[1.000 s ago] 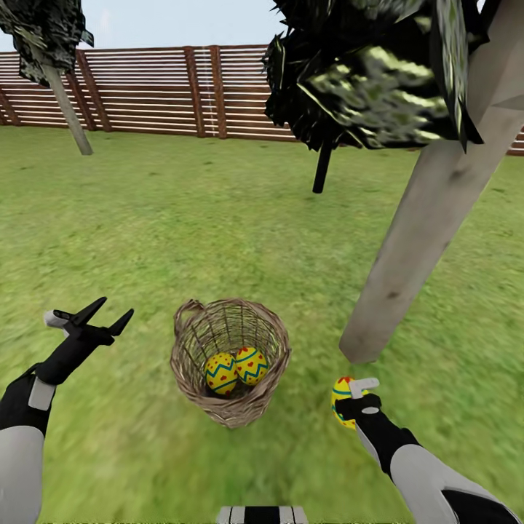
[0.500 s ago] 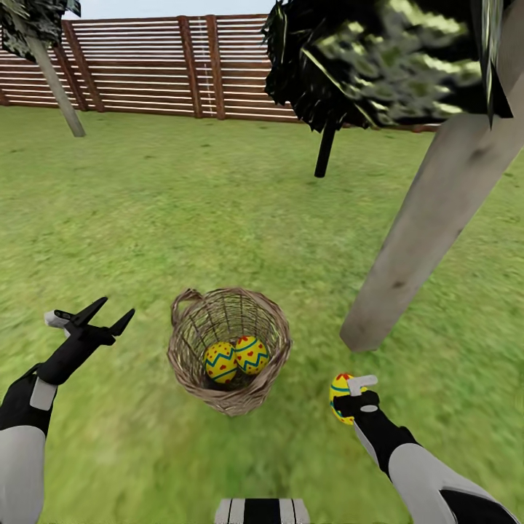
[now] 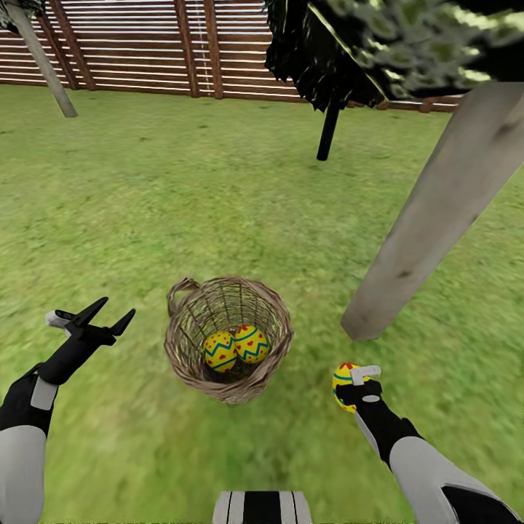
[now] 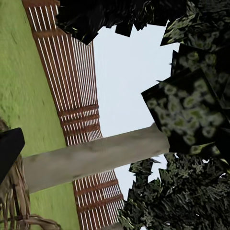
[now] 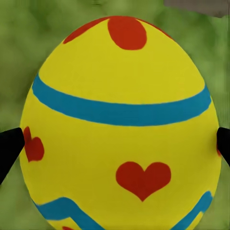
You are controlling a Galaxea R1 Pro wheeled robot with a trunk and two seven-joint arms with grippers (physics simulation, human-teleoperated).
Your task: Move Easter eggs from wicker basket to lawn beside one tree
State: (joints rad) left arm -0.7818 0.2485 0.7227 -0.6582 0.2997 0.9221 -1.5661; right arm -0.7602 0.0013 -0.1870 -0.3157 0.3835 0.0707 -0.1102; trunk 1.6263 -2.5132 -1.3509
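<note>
My right end effector (image 3: 348, 386) grips one egg (image 3: 342, 381) near the tree trunk (image 3: 429, 218); released too high, it could roll away. Two eggs (image 3: 236, 347) sit in the basket (image 3: 227, 335), my left end effector (image 3: 109, 311) spread wide

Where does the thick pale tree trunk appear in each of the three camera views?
Head view: the tree trunk slants from upper right down to the lawn, beside the right gripper that holds an egg.
Left wrist view: the trunk crosses the picture as a pale bar before the fence.
Right wrist view: a grey corner past the egg, probably the trunk.
Shared landmark: the trunk.
</note>
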